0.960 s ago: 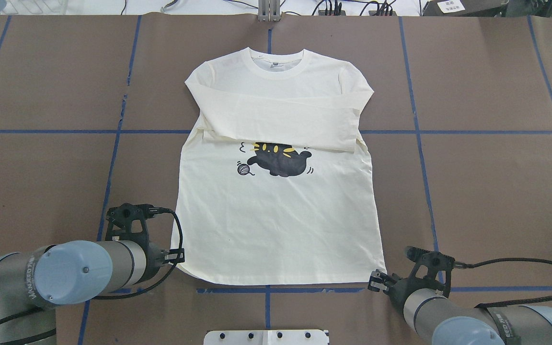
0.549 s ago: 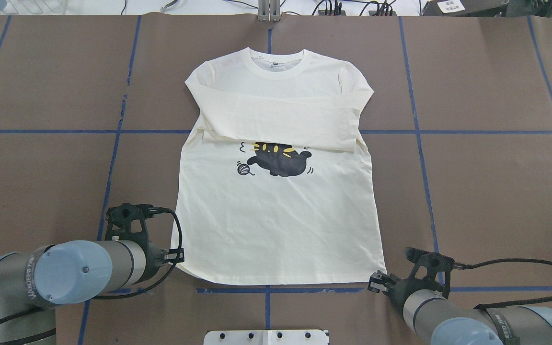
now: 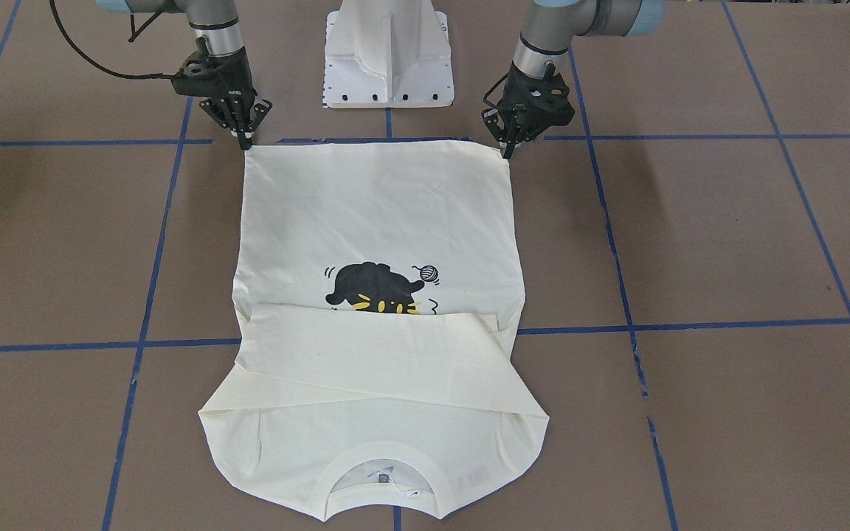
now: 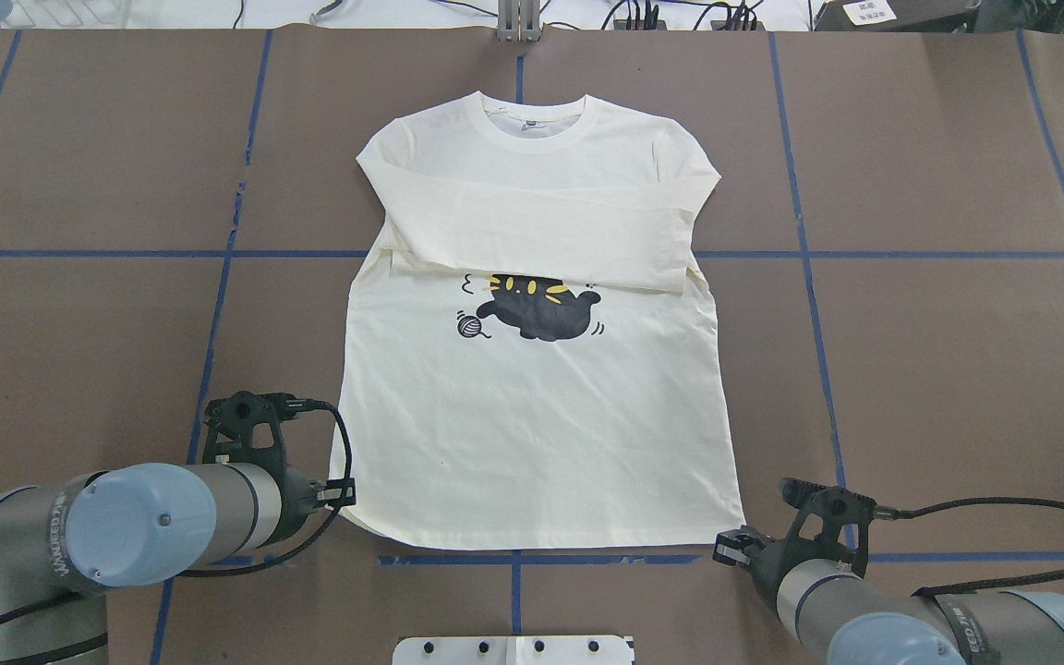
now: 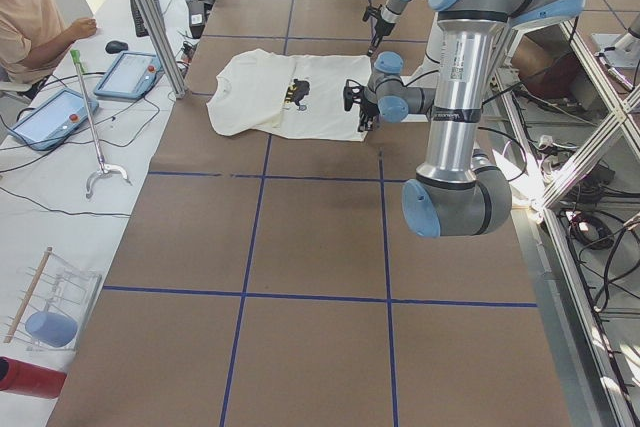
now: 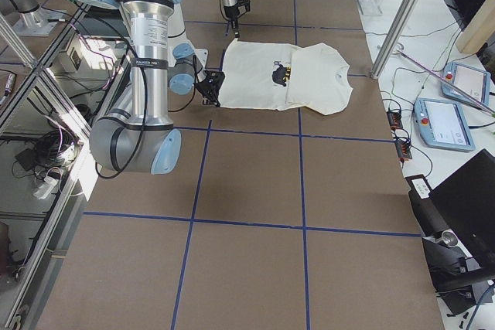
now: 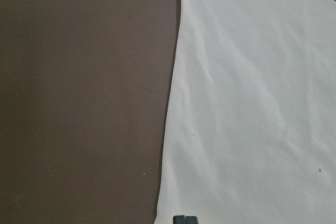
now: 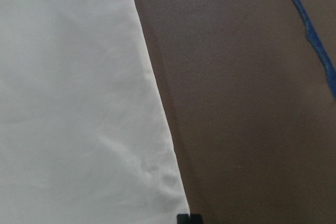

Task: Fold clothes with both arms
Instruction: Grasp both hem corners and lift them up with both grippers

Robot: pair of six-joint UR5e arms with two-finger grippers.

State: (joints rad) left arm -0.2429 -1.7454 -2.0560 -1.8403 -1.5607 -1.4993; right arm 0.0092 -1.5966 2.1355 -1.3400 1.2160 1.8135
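The shirt (image 4: 532, 416) lies flat at mid-frame, sleeves crossed; it looks soft, light and floppy; the left claw (image 3: 507, 150) and right claw (image 3: 246, 140) are pinched closed on its lower-frame hem corners, sound holds.

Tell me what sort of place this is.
Probably a robotics lab workcell, not a home: the table is covered in brown paper with a blue tape grid, aluminium posts frame it, and an operator sits beside two pendants.
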